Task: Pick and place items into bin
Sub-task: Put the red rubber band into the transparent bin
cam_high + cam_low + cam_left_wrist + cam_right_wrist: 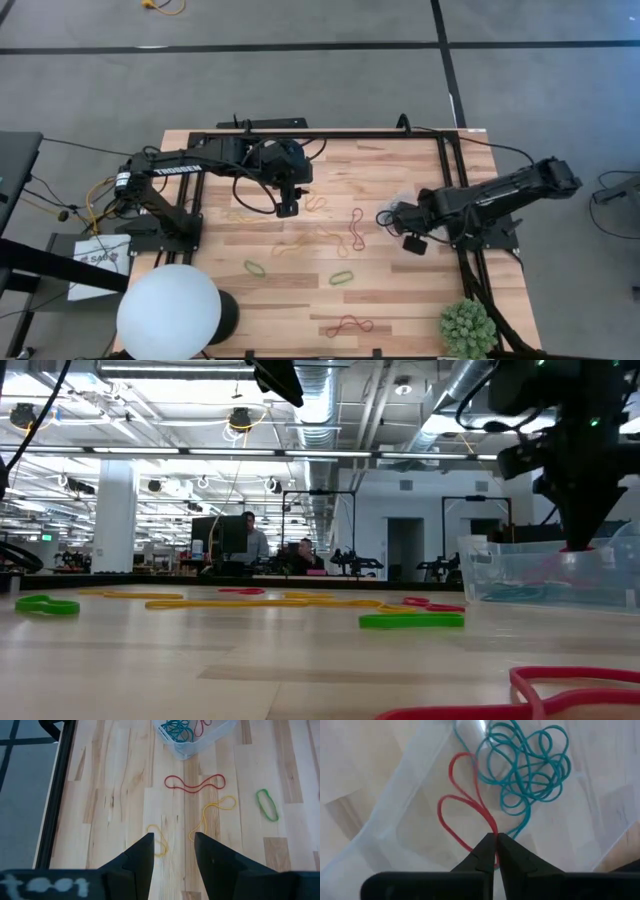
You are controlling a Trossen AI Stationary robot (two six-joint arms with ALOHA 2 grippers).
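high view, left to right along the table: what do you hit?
White globe → left gripper, open, above the table → red band twisted into a figure-eight → right gripper, pinching a red band, over the clear bin → spiky green plant.

place: open-plan lab/office | signs: exposed ceiling ducts – rows of monitors – seated people

Left gripper: you're hovering it over the table centre, fingers spread.
Right gripper: you're reaching in from the table's right edge, fingers pinching together.
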